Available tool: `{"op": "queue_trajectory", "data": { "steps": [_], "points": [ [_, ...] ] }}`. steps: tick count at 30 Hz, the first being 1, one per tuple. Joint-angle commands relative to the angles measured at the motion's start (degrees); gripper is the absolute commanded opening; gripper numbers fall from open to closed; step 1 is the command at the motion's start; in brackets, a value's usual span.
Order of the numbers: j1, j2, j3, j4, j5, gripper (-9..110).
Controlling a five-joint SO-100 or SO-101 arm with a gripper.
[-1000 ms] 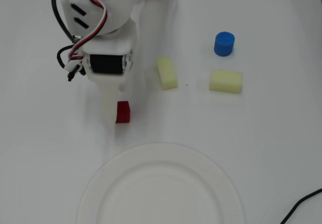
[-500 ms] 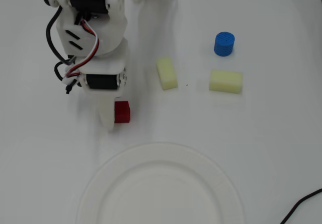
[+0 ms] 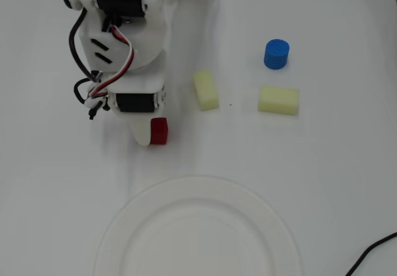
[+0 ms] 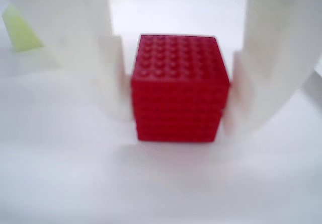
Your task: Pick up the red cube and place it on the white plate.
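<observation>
Gripper (image 4: 177,108): white fingers (image 4: 95,58) pressed against both sides of the red cube (image 4: 177,90), clamped on it.
Red cube: on the bench (image 3: 322,164), above the white plate (image 3: 124,226) in the overhead view.

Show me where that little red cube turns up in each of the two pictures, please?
Overhead view: the red cube sits left of centre, just below the arm and above the white plate.
Wrist view: the red cube fills the middle, between the two white jaws, close against both.
Shared landmark: the pale yellow block, right of the cube in the overhead view, shows as a yellow corner at the upper left of the wrist view.
</observation>
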Motion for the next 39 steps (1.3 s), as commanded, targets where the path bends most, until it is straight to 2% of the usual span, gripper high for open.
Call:
{"op": "queue_trajectory", "data": {
  "steps": [1,5,11,15,31,39],
  "points": [
    [-0.62,5.27,0.09,-1.85,0.7,1],
    [-1.58,14.24,6.94,-7.21,0.35,0],
    [-4.66,35.42,28.3,-26.02,-1.76,0],
    [-7.21,42.8,38.06,-37.44,-3.08,0],
    [-11.87,25.93,34.19,-61.35,-5.01,0],
    [-10.72,16.88,26.19,-64.16,-7.03,0]
  ]
}}
